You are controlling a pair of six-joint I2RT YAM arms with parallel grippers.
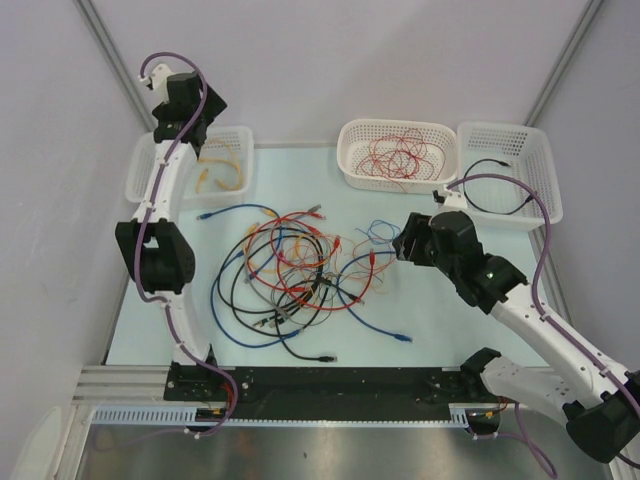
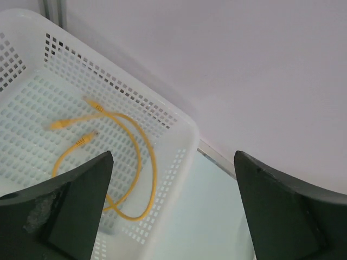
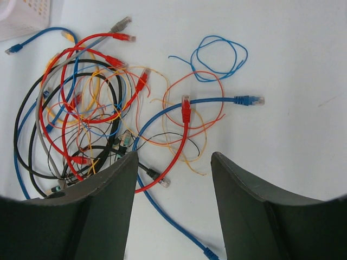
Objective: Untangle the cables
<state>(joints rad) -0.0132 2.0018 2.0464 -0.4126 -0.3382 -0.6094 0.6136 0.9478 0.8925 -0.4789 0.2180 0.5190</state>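
Three baskets are sitting along the far edge of the table, and each one is holding a single colour. The left basket is holding yellow cables, the middle basket thin red wires, and the right basket one black cable. Judgement: they are serving as colour bins for freed cables.

Most of the cables are lying mid-table in one tangle. Black, blue, red, grey and thin orange loops are crossing over each other.

Left claw:
- It is hanging above the far side of the left basket.
- Its fingers are standing wide apart with nothing between them.
- The yellow cables are resting loose on the basket floor below.
- Judgement: this looks like a drop position over the yellow bin, with the arm now free for another pick.

Right claw:
- It is hovering over the right fringe of the tangle, partly open and gripping nothing.
- A red cable is lying directly ahead of its fingers, plug end pointing away. It is crossing a blue cable and some thin orange loops.
- Judgement: the fringe is being approached because the strands there are overlapping least. The exposed red plug is offering a clean grip.

A thin blue loop is lying apart from the rest on bare table, so it is needing no untangling. It is not yet in any basket.

Risk: pulling the red cable is likely to drag the thin orange loops along with it.
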